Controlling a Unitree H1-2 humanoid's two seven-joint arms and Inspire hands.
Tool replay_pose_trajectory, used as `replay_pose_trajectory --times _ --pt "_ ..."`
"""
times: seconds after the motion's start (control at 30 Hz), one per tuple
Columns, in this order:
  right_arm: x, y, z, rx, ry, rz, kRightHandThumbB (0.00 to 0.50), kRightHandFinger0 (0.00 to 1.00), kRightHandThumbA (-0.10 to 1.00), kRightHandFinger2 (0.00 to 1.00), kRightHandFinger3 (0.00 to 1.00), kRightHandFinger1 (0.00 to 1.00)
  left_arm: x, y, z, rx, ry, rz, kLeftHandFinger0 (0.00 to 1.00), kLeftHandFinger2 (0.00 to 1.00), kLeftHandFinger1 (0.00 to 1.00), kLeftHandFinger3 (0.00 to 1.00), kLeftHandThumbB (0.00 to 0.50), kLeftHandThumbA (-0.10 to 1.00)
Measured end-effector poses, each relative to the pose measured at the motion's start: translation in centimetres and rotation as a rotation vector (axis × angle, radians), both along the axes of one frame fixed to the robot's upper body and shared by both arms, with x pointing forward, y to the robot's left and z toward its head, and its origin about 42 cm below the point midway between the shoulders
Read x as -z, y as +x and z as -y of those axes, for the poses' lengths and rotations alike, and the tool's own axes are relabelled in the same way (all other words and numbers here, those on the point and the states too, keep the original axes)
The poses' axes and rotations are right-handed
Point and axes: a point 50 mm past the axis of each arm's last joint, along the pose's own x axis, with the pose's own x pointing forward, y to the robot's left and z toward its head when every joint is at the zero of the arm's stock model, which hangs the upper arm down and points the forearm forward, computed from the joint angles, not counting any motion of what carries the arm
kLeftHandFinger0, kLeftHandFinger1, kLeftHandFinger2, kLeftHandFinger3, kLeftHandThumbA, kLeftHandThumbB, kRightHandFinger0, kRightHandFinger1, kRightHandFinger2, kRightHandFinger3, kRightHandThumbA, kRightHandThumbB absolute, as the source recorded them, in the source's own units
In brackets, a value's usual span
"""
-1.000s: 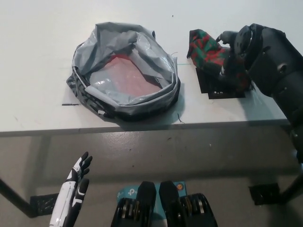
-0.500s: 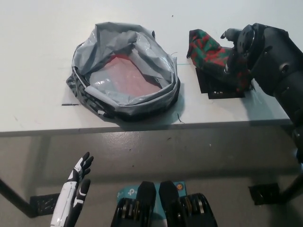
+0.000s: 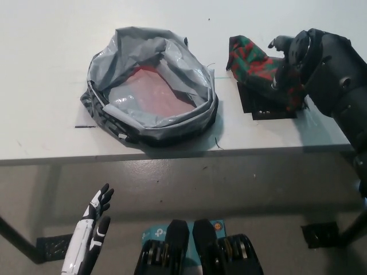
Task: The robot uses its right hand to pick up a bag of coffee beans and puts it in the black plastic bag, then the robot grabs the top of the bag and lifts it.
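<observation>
From my feed, the right hand is the hard part: the bulky black arm covers most of it, so I cannot tell whether its fingers are closed on anything. It sits over the right end of the coffee bean bag, a crinkled pouch printed in red and green, whose right portion is hidden behind the hand. The pouch lies on dark square markings at the right of the white surface. Well apart to its left sits the black plastic bag, its glossy rim rolled down into a wide, rumpled ring; the greyish lining shows a flat reddish patch inside that I cannot identify. The left hand rests low at the lower left, below the surface edge, fingers spread and holding nothing.
</observation>
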Motion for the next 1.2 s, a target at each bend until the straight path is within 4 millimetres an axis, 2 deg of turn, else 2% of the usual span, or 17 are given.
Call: replay_pose_trajectory --times 0.1,0.23,0.57,0.7,0.73,0.77,0.8,0.83,0.87,0.9,0.93,1.0,1.1,1.13,1.2 --pt "0.7 -0.1 0.4 0.012 -0.004 -0.016 0.500 1.00 0.93 1.00 1.00 1.00 0.0 0.0 0.0 0.000 0.000 0.001 1.00 1.00 1.00 1.00 0.215 1.00" --pt "1.5 -0.1 0.6 0.023 -0.011 -0.027 0.500 1.00 0.90 1.00 1.00 1.00 0.0 0.1 0.0 0.001 -0.001 0.002 1.00 1.00 1.00 1.00 0.236 1.00" --pt "3.2 -0.2 0.9 0.043 -0.044 -0.013 0.500 1.00 0.89 1.00 1.00 1.00 -0.2 0.2 0.1 0.003 0.000 0.007 1.00 1.00 1.00 1.00 0.225 1.00" --pt "3.5 -0.3 0.9 0.041 -0.042 -0.007 0.500 1.00 0.76 1.00 1.00 1.00 -0.4 0.5 0.2 0.007 0.000 0.014 1.00 1.00 1.00 1.00 0.230 1.00" --pt "3.6 -0.3 0.9 0.042 -0.039 -0.005 0.461 0.77 0.79 1.00 1.00 0.90 -0.4 0.5 0.2 0.007 0.000 0.015 1.00 1.00 1.00 1.00 0.237 1.00" --pt "3.7 -0.3 0.9 0.047 -0.020 0.007 0.447 0.62 0.79 0.92 1.00 0.73 -0.4 0.6 0.2 0.009 0.000 0.017 1.00 1.00 1.00 1.00 0.238 1.00" --pt "3.9 -0.3 0.9 0.049 -0.009 0.019 0.412 0.51 0.78 0.74 1.00 0.60 -0.5 0.6 0.2 0.009 0.000 0.018 1.00 1.00 1.00 1.00 0.238 1.00" --pt "3.9 -0.3 0.9 0.050 -0.005 0.027 0.369 0.69 0.70 0.92 1.00 0.87 -0.5 0.6 0.2 0.009 0.000 0.019 1.00 1.00 1.00 1.00 0.236 1.00" --pt "4.2 -0.4 1.0 0.055 0.006 0.052 0.334 0.66 0.64 0.85 0.97 0.82 -0.5 0.7 0.3 0.010 0.000 0.019 1.00 1.00 1.00 1.00 0.236 1.00" --pt "4.5 -0.4 1.1 0.059 0.022 0.073 0.334 0.66 0.64 0.85 0.97 0.82 -0.5 0.7 0.3 0.011 0.000 0.019 1.00 1.00 1.00 1.00 0.236 1.00" --pt "4.6 -0.4 1.2 0.064 0.033 0.087 0.322 0.39 0.59 0.57 0.68 0.50 -0.5 0.7 0.3 0.011 0.000 0.019 1.00 1.00 1.00 1.00 0.233 1.00" --pt "4.9 -0.5 1.4 0.077 0.068 0.126 0.289 0.05 0.51 0.29 0.37 0.15 -0.5 0.7 0.3 0.011 0.000 0.019 1.00 1.00 1.00 1.00 0.246 1.00" --pt "5.1 -0.5 1.7 0.106 0.144 0.168 0.272 0.03 0.46 0.42 0.38 0.24 -0.5 0.8 0.3 0.012 0.000 0.021 1.00 1.00 1.00 1.00 0.246 1.00" --pt "5.3 -0.5 2.0 0.132 0.220 0.205 0.269 0.03 0.38 0.54 0.38 0.32 -0.6 0.9 0.3 0.013 0.000 0.024 1.00 1.00 1.00 1.00 0.246 1.00" --pt "5.5 -0.6 2.4 0.157 0.291 0.236 0.269 0.04 0.36 0.65 0.42 0.39 -0.7 1.0 0.4 0.014 0.002 0.027 1.00 1.00 1.00 1.00 0.243 1.00"
